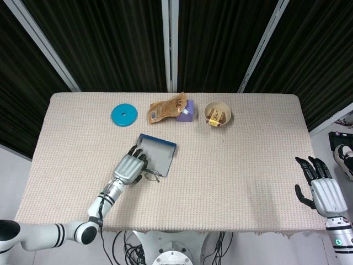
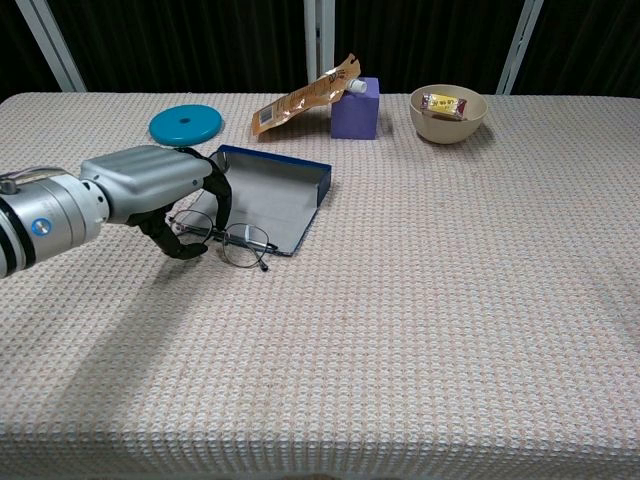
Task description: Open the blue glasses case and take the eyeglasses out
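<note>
The glasses (image 2: 228, 240) are seen lying on the table (image 2: 450, 300), against the near edge of the open case (image 2: 268, 195), left of centre and nearer the front edge than the back. The case lies flat with its grey lining exposed and nothing inside it.

The left hand (image 2: 165, 195) is curled over the left lens, thumb and fingers arched around the frame. Whether the frame is actually pinched cannot be told; the fingertips are hidden behind the frame in the chest view and too small from the head view.

The step in hand is judged to be the pick-up of the glasses from beside the case. A thin wire frame on a woven cloth is best taken at the rim or bridge, with light pressure, and lifted straight up so that the temples are not caught on the case edge. The lenses should not be pressed.

The right hand (image 1: 325, 190) is held beyond the table's front right corner, fingers spread and nothing in it.

Along the back edge a disc (image 2: 186, 124), a pouch (image 2: 300, 98), a block (image 2: 356, 108) and a bowl (image 2: 448, 112) are set.
</note>
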{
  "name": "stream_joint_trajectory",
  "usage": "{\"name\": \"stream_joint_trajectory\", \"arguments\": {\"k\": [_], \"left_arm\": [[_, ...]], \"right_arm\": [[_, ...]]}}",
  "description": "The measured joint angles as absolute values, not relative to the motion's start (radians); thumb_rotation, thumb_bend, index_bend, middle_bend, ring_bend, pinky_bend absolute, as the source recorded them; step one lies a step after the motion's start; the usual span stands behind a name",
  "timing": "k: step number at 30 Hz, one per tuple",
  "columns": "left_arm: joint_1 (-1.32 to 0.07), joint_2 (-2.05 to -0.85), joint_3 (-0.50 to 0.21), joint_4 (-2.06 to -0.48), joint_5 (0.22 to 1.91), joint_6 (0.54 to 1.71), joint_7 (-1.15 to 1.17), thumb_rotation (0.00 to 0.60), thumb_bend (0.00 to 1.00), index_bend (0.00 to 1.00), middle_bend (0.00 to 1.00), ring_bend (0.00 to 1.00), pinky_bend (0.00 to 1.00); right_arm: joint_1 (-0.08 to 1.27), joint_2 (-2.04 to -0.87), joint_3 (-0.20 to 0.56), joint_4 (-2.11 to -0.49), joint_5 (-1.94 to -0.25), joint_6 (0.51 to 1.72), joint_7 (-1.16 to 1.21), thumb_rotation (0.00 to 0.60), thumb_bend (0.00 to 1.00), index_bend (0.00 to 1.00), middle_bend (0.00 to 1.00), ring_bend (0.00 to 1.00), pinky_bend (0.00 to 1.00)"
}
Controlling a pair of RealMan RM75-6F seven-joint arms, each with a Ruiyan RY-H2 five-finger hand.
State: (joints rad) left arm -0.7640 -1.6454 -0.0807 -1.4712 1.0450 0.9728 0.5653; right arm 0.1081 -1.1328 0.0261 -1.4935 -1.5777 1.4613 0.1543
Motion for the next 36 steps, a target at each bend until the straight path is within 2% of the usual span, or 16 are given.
{"name": "stream_joint_trajectory", "arguments": {"k": [2, 11, 21, 30, 32, 33, 35, 36], "left_arm": [[-0.764, -1.65, -0.079, -1.468, 1.044, 0.969, 0.562, 0.6, 0.35, 0.5, 0.24, 0.08, 0.0], [-0.753, -1.671, -0.083, -1.439, 1.084, 0.978, 0.5, 0.6, 0.56, 0.64, 0.3, 0.08, 0.0], [-0.696, -1.606, -0.073, -1.533, 1.13, 1.047, 0.446, 0.6, 0.6, 0.69, 0.31, 0.08, 0.0], [-0.612, -1.468, 0.009, -1.718, 1.179, 1.11, 0.448, 0.6, 0.6, 0.69, 0.31, 0.08, 0.0], [-0.605, -1.451, 0.033, -1.744, 1.181, 1.102, 0.473, 0.6, 0.59, 0.66, 0.3, 0.08, 0.0], [-0.604, -1.448, 0.038, -1.751, 1.181, 1.095, 0.482, 0.6, 0.57, 0.6, 0.29, 0.08, 0.0], [-0.607, -1.447, 0.043, -1.758, 1.179, 1.073, 0.493, 0.6, 0.47, 0.44, 0.25, 0.07, 0.0], [-0.609, -1.448, 0.043, -1.759, 1.176, 1.062, 0.495, 0.6, 0.38, 0.31, 0.22, 0.05, 0.0]], "right_arm": [[0.107, -1.132, 0.026, -1.495, -1.577, 1.463, 0.154, 0.6, 0.45, 0.0, 0.14, 0.0, 0.0], [0.102, -1.127, 0.024, -1.501, -1.578, 1.471, 0.151, 0.6, 0.45, 0.0, 0.14, 0.0, 0.0], [0.106, -1.124, 0.025, -1.507, -1.59, 1.477, 0.147, 0.6, 0.45, 0.0, 0.14, 0.0, 0.0], [0.111, -1.128, 0.023, -1.504, -1.597, 1.475, 0.148, 0.6, 0.45, 0.0, 0.14, 0.0, 0.0], [0.11, -1.129, 0.022, -1.504, -1.597, 1.475, 0.147, 0.6, 0.45, 0.0, 0.14, 0.0, 0.0], [0.11, -1.129, 0.021, -1.505, -1.597, 1.475, 0.147, 0.6, 0.45, 0.0, 0.14, 0.0, 0.0], [0.109, -1.129, 0.021, -1.507, -1.598, 1.478, 0.145, 0.6, 0.45, 0.0, 0.14, 0.0, 0.0], [0.108, -1.127, 0.021, -1.509, -1.599, 1.481, 0.144, 0.6, 0.45, 0.0, 0.14, 0.0, 0.0]]}}
